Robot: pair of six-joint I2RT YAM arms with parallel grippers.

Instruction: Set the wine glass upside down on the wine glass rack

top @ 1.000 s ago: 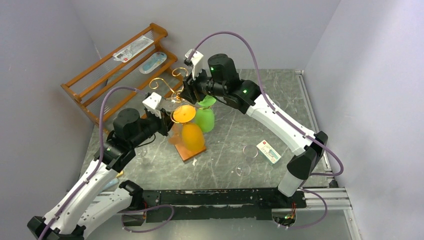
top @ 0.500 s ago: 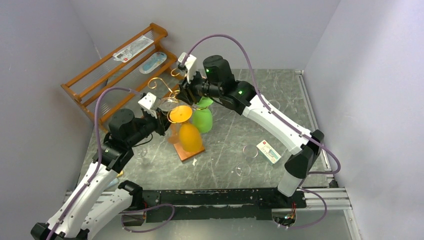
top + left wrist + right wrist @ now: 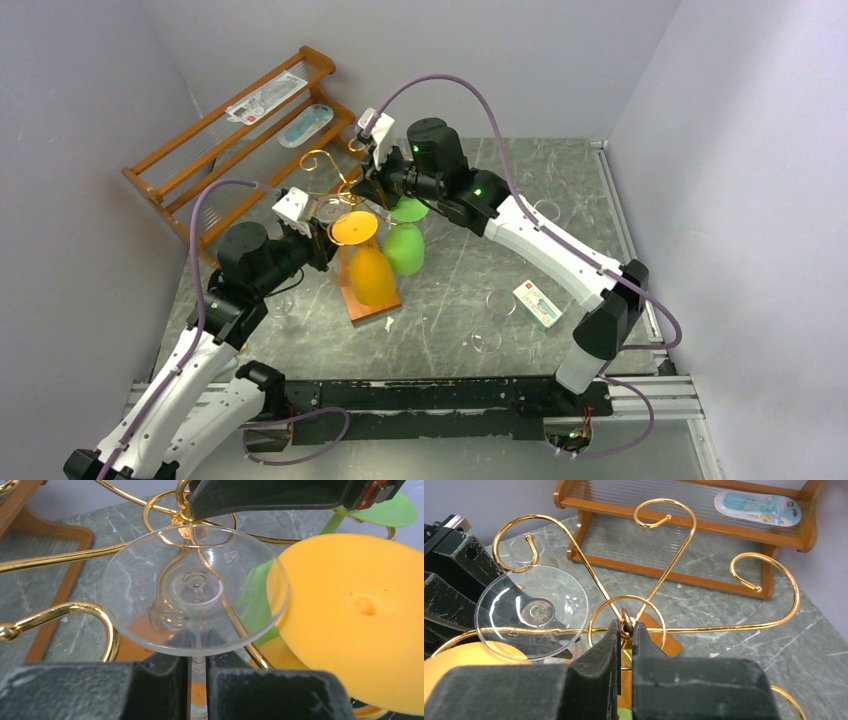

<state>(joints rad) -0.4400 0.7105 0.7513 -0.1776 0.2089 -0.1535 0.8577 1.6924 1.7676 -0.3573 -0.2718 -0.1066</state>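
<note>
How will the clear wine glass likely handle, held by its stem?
Probably fragile: the clear wine glass looks thin, and the left claw pinches only its narrow stem. Likely slippery, given the smooth glossy surface. It might pivot in so small a grip.

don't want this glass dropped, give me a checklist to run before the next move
1. Grip: left gripper shut on the clear wine glass at its stem: ok.
2. Orientation: foot uppermost, glass upside down: ok.
3. Steadying: right gripper shut on the wine glass rack at its centre post: ok.
4. Stem seated on the rack: cannot tell.
5. Foot apart from the orange glass: cannot tell.
</note>
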